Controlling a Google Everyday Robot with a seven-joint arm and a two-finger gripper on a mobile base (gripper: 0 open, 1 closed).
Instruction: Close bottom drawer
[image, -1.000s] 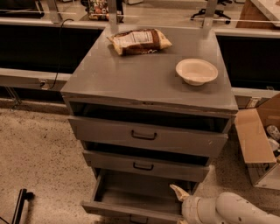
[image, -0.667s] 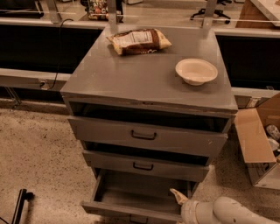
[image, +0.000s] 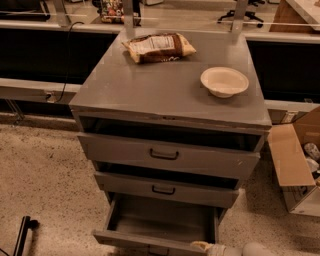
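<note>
Grey metal cabinet (image: 172, 118) with three drawers stands on a speckled floor (image: 45, 170). All three drawers sit somewhat pulled out. The bottom drawer (image: 160, 220) juts out furthest, its shallow tray open to view from above. My hand (image: 205, 246) shows at the lower edge of view, just beside that drawer's front rim near its right end; I cannot tell whether it is released or clenched. On the cabinet's top surface (image: 150, 90) lie a snack bag (image: 159, 47) at the back and a pale bowl (image: 224, 81) to the right. A cardboard box (image: 292, 165) sits on the floor at the right.
</note>
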